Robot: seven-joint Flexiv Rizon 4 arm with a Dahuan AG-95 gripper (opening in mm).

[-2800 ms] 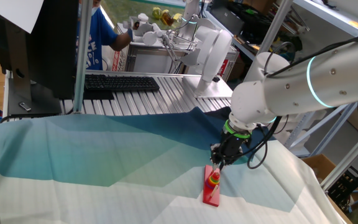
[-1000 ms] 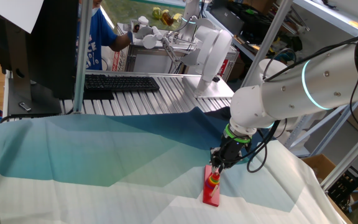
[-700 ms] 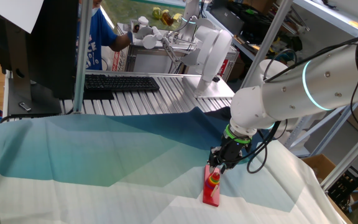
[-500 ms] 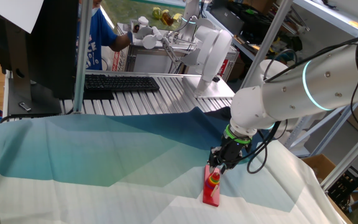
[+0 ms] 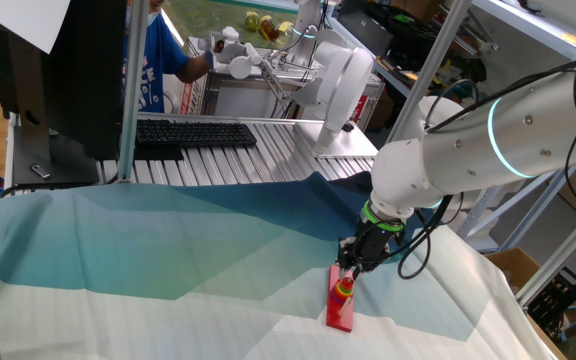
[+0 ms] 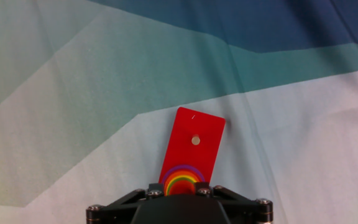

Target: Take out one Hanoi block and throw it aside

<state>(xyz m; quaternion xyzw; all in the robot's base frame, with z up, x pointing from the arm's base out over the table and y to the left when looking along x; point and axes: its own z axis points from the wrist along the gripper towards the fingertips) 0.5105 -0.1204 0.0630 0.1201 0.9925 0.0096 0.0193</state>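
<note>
The long red base board (image 6: 192, 134) lies on the cloth, with a bare peg (image 6: 195, 140) at its far end. It also shows in the fixed view (image 5: 340, 313). A stack of coloured rings (image 5: 344, 289) stands on its middle. In the hand view the stack shows as rainbow circles with the small red Hanoi block (image 6: 180, 188) on top. My gripper (image 6: 179, 191) sits right over the stack, its fingertips (image 6: 155, 189) pressed against either side of the red block. In the fixed view the gripper (image 5: 349, 264) touches the top of the stack.
The blue-to-white cloth (image 5: 168, 250) covers the table. A keyboard (image 5: 193, 133) lies at the back on a ribbed surface. Metal posts (image 5: 128, 90) stand at the left, and shelving and a cardboard box (image 5: 513, 268) at the right. A person in blue (image 5: 163, 55) is behind.
Since 2.8 s ago the gripper has come down slightly onto the ring stack. Over the last second it has barely moved.
</note>
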